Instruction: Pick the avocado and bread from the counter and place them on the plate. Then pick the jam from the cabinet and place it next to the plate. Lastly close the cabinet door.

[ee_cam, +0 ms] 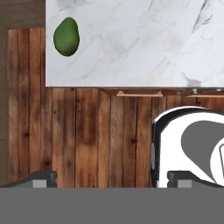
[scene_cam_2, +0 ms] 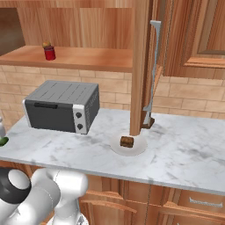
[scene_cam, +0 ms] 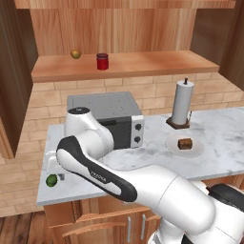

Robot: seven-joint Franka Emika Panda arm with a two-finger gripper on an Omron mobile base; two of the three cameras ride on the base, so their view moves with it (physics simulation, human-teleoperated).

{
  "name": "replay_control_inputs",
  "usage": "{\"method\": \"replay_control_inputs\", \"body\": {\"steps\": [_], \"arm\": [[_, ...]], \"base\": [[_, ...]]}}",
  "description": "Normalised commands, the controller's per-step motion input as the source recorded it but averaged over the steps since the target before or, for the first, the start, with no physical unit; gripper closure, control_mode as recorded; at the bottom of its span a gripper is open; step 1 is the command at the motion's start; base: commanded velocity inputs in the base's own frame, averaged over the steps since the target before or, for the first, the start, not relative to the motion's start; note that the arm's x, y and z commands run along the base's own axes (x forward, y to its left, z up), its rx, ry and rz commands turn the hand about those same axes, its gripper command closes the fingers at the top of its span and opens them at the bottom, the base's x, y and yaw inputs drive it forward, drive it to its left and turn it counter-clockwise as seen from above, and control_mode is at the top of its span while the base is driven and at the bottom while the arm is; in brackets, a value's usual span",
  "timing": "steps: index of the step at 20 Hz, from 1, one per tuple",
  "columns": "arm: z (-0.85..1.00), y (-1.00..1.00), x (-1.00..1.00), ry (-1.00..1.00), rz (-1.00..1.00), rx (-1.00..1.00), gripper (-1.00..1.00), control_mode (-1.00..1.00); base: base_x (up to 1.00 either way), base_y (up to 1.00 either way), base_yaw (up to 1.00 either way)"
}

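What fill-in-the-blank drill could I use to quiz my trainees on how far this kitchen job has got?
1. The bread lies on the ____.
2. The avocado lies near the counter's ____ corner, seen from the robot.
3. The jam stands on the cabinet shelf beside a yellowish-brown ____.
4. The gripper's jaws are ____.

Missing words: plate; front left; fruit; open

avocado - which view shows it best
The hand view: the avocado lies whole and unblocked on the counter, near its corner. The left base view shows it small beside the arm; the right base view catches only a sliver at the picture's left edge.
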Motion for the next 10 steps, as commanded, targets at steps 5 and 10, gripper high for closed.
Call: {"method": "replay_control_inputs", "body": {"steps": [5,10], "arm": [[-0.12,0.03,0.11,0.01,0.0,-0.04,-1.0,-1.0],[-0.12,0.06,0.17,0.02,0.0,-0.02,-1.0,-1.0]], "base": [[0.0,0.0,0.0],[0.0,0.0,0.0]]}}
